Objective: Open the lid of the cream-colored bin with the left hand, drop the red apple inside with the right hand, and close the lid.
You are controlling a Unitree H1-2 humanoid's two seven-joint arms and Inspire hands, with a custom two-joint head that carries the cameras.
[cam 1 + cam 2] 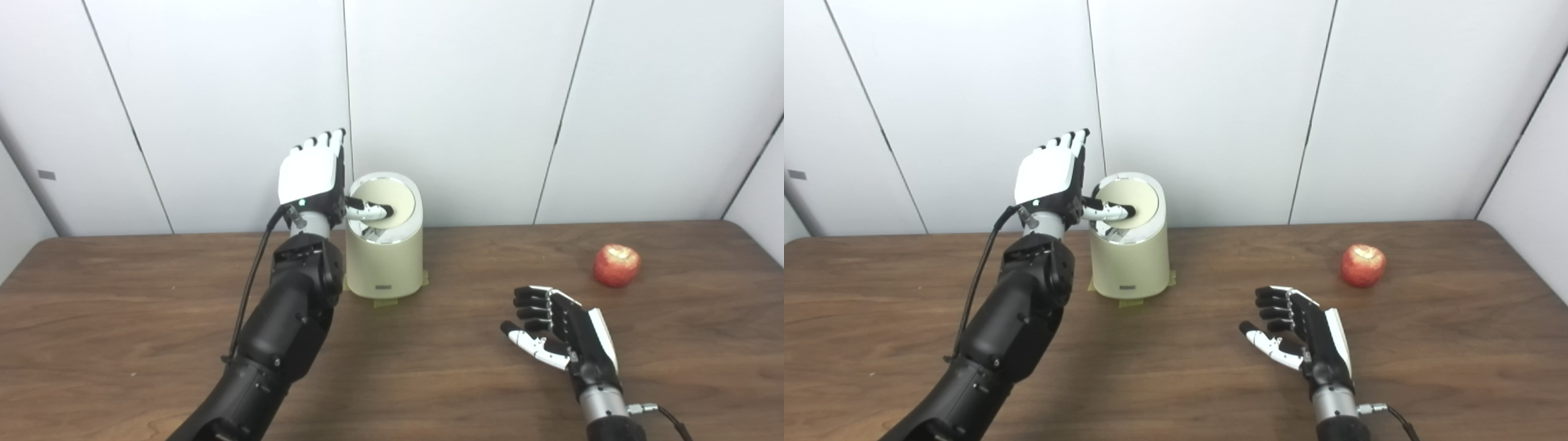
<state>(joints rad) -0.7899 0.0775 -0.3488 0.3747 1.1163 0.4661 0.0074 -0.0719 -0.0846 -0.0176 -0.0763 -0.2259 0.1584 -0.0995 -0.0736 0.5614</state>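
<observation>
At far centre of table (153, 294): cream bin (384, 260), lid (387, 202) shut. Left hand (311, 177) raised just left of bin, fingers straight and apart, thumb (370, 212) pressing on lid, grasping nothing. Red apple (616, 265) far right. Right hand (563, 334) near right, released, empty, fingers loosely curled. White wall panels (465, 104) behind.

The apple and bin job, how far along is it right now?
Done: nothing finished yet. In hand: the left hand has its thumb pressing the bin's lid, which still looks shut. Left: the right hand is open and empty on the table, the red apple sits untouched beside it, so pickup, drop and closing the cream-colored bin remain.
</observation>
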